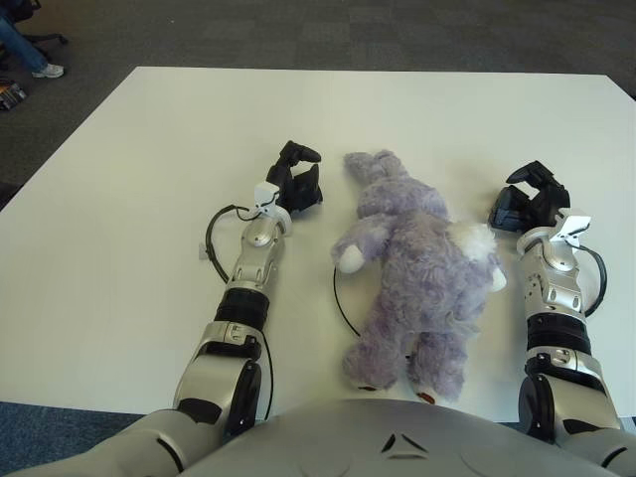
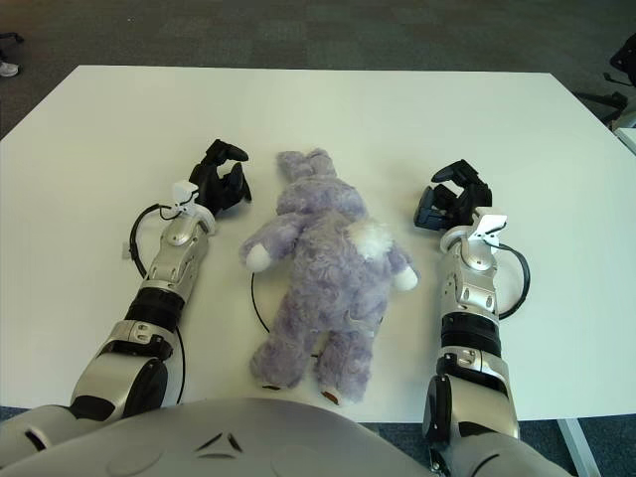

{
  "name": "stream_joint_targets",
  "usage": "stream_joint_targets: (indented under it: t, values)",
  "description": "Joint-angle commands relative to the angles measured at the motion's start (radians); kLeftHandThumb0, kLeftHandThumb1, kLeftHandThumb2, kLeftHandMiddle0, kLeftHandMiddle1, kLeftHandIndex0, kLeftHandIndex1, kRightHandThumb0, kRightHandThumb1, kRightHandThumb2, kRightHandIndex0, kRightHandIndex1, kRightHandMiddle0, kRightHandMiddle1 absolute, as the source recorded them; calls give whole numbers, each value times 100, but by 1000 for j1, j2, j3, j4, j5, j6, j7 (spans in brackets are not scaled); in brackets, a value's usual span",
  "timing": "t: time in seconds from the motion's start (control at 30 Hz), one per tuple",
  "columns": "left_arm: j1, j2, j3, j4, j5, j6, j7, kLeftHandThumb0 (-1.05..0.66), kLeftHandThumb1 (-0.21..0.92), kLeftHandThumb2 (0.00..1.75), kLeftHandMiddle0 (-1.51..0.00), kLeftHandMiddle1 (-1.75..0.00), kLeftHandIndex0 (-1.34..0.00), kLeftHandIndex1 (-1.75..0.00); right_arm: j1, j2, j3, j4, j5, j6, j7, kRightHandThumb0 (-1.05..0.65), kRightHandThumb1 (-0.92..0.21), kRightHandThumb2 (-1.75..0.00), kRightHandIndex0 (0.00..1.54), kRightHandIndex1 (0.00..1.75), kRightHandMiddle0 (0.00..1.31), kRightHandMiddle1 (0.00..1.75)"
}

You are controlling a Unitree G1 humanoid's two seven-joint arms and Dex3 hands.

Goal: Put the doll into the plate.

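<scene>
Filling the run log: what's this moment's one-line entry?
doll: face-down on table | left hand: beside doll, empty | right hand: beside doll, empty | plate: under doll, only dark rim showing

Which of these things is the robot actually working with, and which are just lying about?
For the job:
purple plush doll, lying on the table between the hands
left hand, open
right hand, open
Only the plate's dark rim shows, under the doll.

Just there:
white table

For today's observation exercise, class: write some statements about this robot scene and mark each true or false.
1. The doll lies between the two hands. True.
2. The left hand grips the doll. False: it is beside the doll's head, apart from it.
3. The doll stands upright. False: it lies flat on the table.
4. The right hand holds nothing. True.
5. A full plate is visible. False: only a thin dark rim shows under the doll.
</scene>
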State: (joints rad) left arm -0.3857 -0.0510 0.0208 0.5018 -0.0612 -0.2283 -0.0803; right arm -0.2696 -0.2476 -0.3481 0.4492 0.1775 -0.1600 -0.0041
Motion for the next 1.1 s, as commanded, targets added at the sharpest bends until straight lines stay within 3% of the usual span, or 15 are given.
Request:
stream_joint_targets:
  t: [0.0, 1.07]
  values:
    - [30, 10, 9, 51, 3, 25, 5, -38, 67, 87, -93, -175, -34, -175, 24, 18, -5, 42, 14, 28, -1, -1, 3, -171, 89, 173, 63, 175]
    - [10, 13, 27, 134, -2, -26, 14, -37, 70, 82, -92, -175, -32, -175, 44, 17, -12, 22, 18, 28, 17, -1, 6, -174, 90, 173, 66, 175]
